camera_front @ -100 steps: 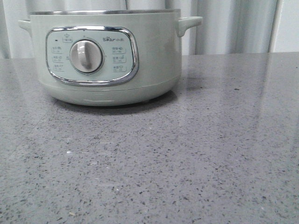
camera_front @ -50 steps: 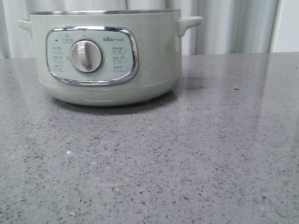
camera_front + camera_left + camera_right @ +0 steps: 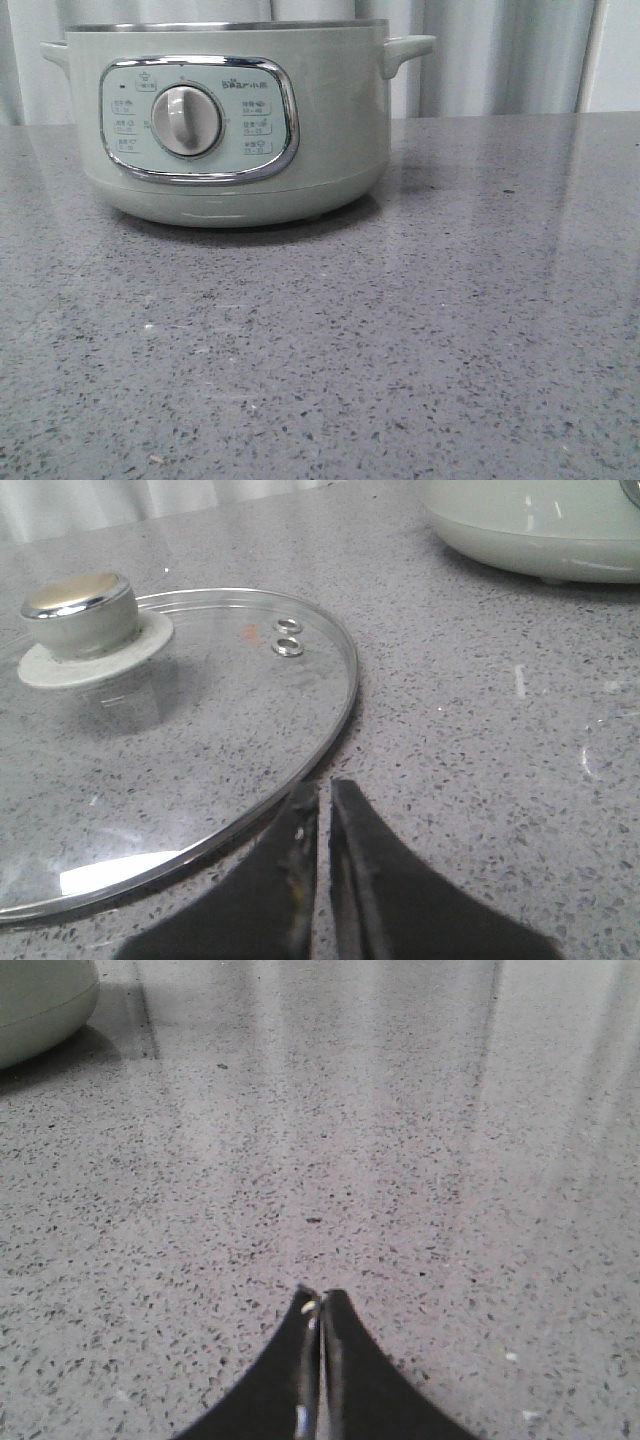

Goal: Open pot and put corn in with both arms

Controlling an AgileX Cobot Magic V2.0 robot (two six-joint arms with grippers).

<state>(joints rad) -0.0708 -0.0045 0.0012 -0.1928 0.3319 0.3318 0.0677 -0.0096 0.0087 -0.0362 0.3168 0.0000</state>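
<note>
The pale green pot [image 3: 225, 120] stands at the back left of the grey table, its steel rim bare and no lid on it. Its base also shows in the left wrist view [image 3: 540, 530] and in the right wrist view [image 3: 40, 1005]. The glass lid [image 3: 150, 730] with a pale green knob [image 3: 82, 615] lies flat on the table. My left gripper [image 3: 324, 788] is shut and empty, right beside the lid's metal rim. My right gripper [image 3: 319, 1298] is shut and empty over bare table, well clear of the pot. The corn is not in view. Neither gripper shows in the front view.
A pale curtain [image 3: 500, 55] hangs behind the table. The grey speckled tabletop [image 3: 400, 330] stretches in front of and to the right of the pot.
</note>
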